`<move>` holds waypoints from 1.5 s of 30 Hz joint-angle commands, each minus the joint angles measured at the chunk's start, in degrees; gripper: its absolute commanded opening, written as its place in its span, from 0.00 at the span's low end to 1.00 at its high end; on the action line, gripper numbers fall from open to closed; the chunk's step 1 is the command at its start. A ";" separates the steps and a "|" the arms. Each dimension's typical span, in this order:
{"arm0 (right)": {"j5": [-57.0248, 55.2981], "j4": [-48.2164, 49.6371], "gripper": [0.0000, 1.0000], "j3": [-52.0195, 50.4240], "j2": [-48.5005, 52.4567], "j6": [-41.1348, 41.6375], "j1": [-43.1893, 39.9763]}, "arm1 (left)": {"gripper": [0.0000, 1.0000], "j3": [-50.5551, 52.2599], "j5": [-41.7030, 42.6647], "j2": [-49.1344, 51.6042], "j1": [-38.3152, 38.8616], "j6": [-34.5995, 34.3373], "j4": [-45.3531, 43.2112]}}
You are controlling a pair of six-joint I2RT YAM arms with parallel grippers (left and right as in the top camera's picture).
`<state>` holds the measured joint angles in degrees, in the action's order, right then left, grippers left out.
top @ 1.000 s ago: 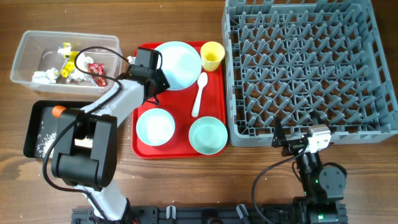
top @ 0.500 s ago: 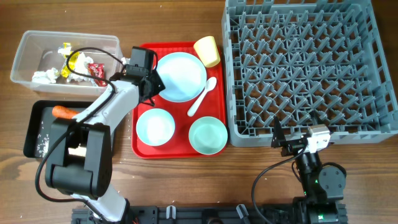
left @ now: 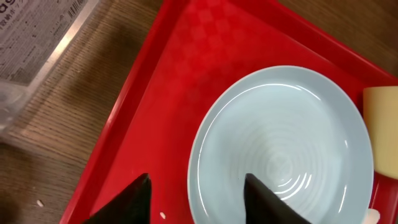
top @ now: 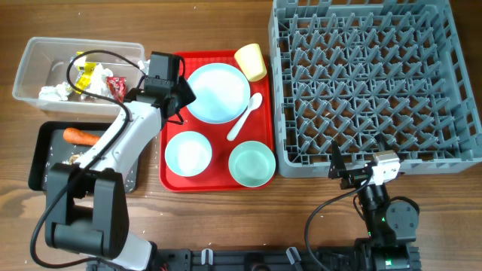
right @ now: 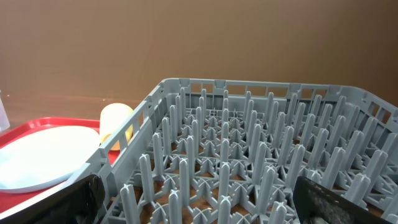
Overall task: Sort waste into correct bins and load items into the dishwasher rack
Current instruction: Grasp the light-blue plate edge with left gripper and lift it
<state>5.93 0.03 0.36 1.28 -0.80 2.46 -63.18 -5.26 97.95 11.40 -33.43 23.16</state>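
1. Looking from overhead, we find the left pincer above the far-left part of the red serving tray, at the left rim of the pale-blue plate. Its fingers are apart and nothing we can see is in them.
   - Also on that tray are the yellow cup, on its side at the far-right corner, and the white spoon, just right of the plate and perhaps touching it.
   - The pale-blue bowl sits near-left and the mint-green bowl near-right.
   - The dishwasher rack stands just right of the tray, with no dishes in it.
   - The clear tub with wrappers lies off the tray's far-left corner, and the black tray with the carrot lies to its left.
   - The right pincer is at the rack's near edge, spread wide.
2. From the left wrist, the fingertips stand apart with the plate's rim showing between them. We cannot tell whether either one touches it.
3. From the right wrist, both fingers sit at the picture's edges, wide apart and holding nothing. The rack is ahead, with the cup and plate to its left on the tray.
4. We judge the risks to be these:
   - The plate lies flat, so a pinch on its thin rim could slip.
   - A finger could catch the tray and drag it.
   - Lifting the plate could flick the spoon or set the tipped cup rolling.
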 commanded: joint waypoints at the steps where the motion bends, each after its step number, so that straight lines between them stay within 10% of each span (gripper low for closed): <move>1: -0.13 0.33 1.00 -0.07 0.07 -0.66 0.26 | 0.52 0.20 -0.37 1.53 -0.22 0.17 0.98; 11: -0.13 0.33 1.00 -0.07 0.07 -0.66 0.26 | 0.49 0.17 3.58 11.58 -0.35 0.17 0.33; 14: -0.13 0.33 1.00 -0.07 0.07 -0.66 0.26 | 0.15 0.17 3.74 11.56 -0.39 0.17 0.20; 17: -0.13 0.33 1.00 -0.07 0.07 -0.68 0.26 | 0.04 0.17 3.72 10.75 -0.57 1.57 0.70; 28: -0.13 0.33 1.00 -0.07 0.07 -0.66 0.26 | 0.04 0.17 -4.68 -9.35 -1.14 6.23 8.07; 45: -0.13 0.33 1.00 -0.07 0.07 -0.66 0.26 | 0.04 0.17 12.96 -28.09 -1.14 6.21 11.54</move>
<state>5.93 0.03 0.36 1.28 -0.80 2.48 -63.09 4.78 70.30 10.70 -28.10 34.35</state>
